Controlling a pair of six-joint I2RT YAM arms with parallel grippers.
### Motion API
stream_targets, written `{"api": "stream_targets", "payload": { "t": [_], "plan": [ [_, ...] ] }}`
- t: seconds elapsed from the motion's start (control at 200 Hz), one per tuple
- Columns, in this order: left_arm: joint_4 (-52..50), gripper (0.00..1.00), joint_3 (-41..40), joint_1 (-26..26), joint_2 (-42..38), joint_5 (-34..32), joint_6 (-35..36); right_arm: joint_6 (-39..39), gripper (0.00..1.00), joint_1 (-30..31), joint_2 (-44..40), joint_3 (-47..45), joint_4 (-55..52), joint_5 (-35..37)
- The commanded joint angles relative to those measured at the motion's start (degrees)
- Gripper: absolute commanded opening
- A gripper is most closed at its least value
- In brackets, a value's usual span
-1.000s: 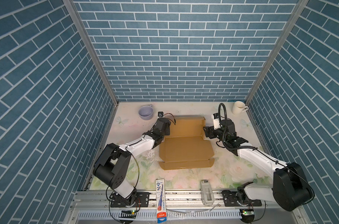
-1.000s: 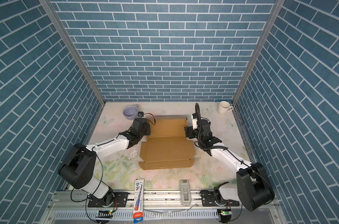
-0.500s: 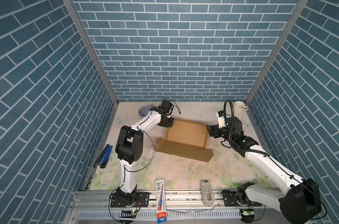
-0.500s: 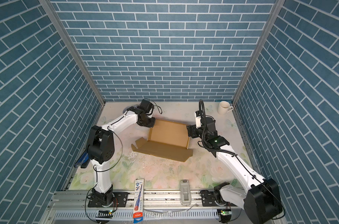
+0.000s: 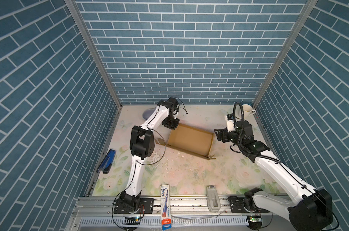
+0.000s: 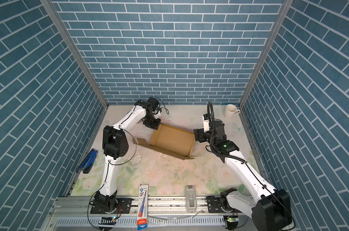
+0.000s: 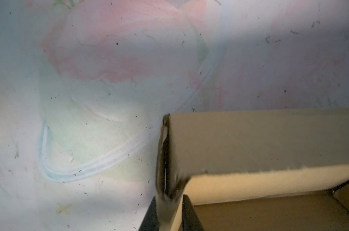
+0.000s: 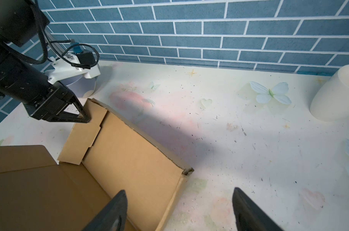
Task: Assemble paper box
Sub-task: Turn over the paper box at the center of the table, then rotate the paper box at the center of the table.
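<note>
Top views both show the flowered table (image 5: 189,176) with the paper box (image 5: 189,140) toward its far middle, walls raised, slightly askew; the left arm (image 5: 149,124) rises from the front rail, bends sharply and reaches to the box's far left corner, while the right arm (image 5: 273,166) stretches low toward its right wall. Left gripper (image 7: 168,217) has its jaws nearly together astride that corner's cardboard edge, though I can't tell whether they press it; right gripper (image 8: 179,210) is spread wide just beside the right wall, clear of the cardboard.

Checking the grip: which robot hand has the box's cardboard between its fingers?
The left hand, closed on the paper box's far corner wall; the right hand stands open at the opposite end, holding nothing.
</note>
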Motion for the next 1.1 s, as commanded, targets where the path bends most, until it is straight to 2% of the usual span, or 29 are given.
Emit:
{"api": "stream_targets", "payload": {
  "t": [0.0, 0.32, 0.45, 0.545, 0.625, 0.77, 0.86, 0.925, 1.015, 1.095],
  "plan": [
    [-6.6, 0.28, 4.9, 0.7, 2.1, 0.2, 1.3, 1.4, 0.82, -0.4, -1.3, 1.9, -0.9, -0.9],
    [-10.3, 0.35, 16.3, 1.8, 7.5, 0.3, 1.6, 0.5, 0.82, -0.6, -0.5, 1.9, -0.9, -1.9],
    [-10.8, 0.39, 24.7, 2.7, 8.1, -0.6, 0.6, 0.4, 0.82, -0.9, 0.2, 2.4, -0.7, -0.5],
    [-9.5, 0.41, 31.8, 3.7, 6.3, 0.0, -1.6, 1.6, 0.82, -2.2, 0.0, 2.3, 0.1, 0.2],
    [-5.8, 0.42, 31.2, 3.8, 1.0, -0.6, -3.8, 2.9, 0.82, -4.1, 0.4, 3.0, 0.3, -0.2],
    [4.5, 0.43, 16.1, 2.8, -14.4, -3.3, -7.1, 3.7, 0.82, -7.4, 3.6, 5.2, 0.3, -1.7],
    [12.6, 0.41, -1.4, 0.7, -26.5, -6.5, -9.0, 3.6, 0.77, -9.6, 8.8, 7.6, 0.6, -2.3],
    [18.4, 0.41, -15.4, -1.4, -35.7, -9.9, -11.3, 3.6, 0.73, -11.1, 13.0, 9.0, 2.1, -5.9],
    [25.8, 0.38, -34.6, -3.3, -48.5, -12.7, -16.8, 4.4, 0.62, -12.9, 19.2, 11.3, 4.2, -9.1],
    [31.1, 0.36, -49.8, -5.2, -58.2, -14.9, -22.8, 5.1, 0.47, -13.9, 24.4, 13.6, 5.1, -11.1]
  ]
}}
